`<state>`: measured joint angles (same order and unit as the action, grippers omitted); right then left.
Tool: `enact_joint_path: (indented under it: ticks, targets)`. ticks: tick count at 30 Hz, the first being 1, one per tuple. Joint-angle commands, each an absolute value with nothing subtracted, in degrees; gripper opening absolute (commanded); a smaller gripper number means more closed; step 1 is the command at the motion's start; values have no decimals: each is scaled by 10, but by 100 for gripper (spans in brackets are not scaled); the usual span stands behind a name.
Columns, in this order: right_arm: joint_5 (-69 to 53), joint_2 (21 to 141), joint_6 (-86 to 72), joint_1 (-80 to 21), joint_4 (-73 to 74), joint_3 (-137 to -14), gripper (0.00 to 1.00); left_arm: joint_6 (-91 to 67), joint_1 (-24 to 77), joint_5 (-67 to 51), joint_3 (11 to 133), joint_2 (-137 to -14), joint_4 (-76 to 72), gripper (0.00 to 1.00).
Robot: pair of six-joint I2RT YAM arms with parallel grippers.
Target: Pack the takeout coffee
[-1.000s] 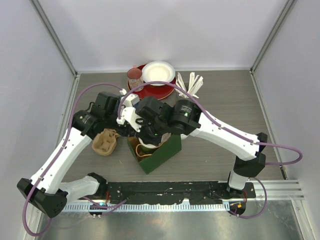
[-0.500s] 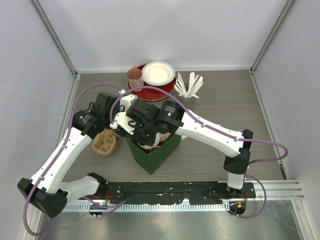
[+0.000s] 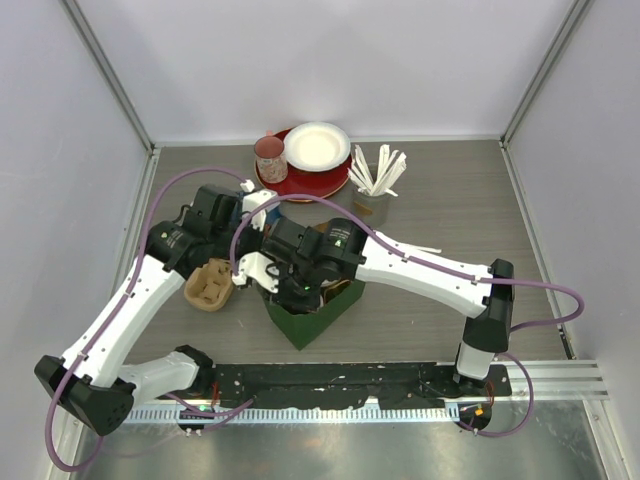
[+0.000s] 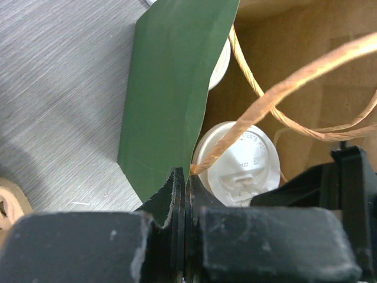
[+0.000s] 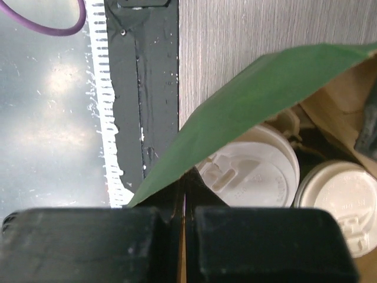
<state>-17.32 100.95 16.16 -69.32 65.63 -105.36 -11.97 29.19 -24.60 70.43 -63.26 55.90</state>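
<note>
The left jaws are shut flat on the rim of the green bag, and the right jaws are pinched on another stretch of that rim. The takeout coffee, white-lidded cups, is seen inside the bag, at the centre of the top view. The cups are judged light and crushable, best taken by the wall below the lid. Both arms are bent inward over the bench.

Top view evenly and brightly lit from above; only soft shadows are thrown under the arms onto the grey wood-grain table. Patchy glare is recorded on the brushed metal sheet in the right wrist view. The tan twisted-paper handle is rendered blurred close to the left wrist lens.
</note>
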Motion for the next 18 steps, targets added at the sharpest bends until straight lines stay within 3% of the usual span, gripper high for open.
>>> enact_joint_path:
  ticks: [1, 18]
  targets:
    - [-200, 989, 175, -695, 631, -1041, 1, -123, 294, -287, 717, -628, 520, 0]
    - [-288, 1003, 170, -669, 527, -916, 1, -75, 294, -366, 689, -603, 513, 0]
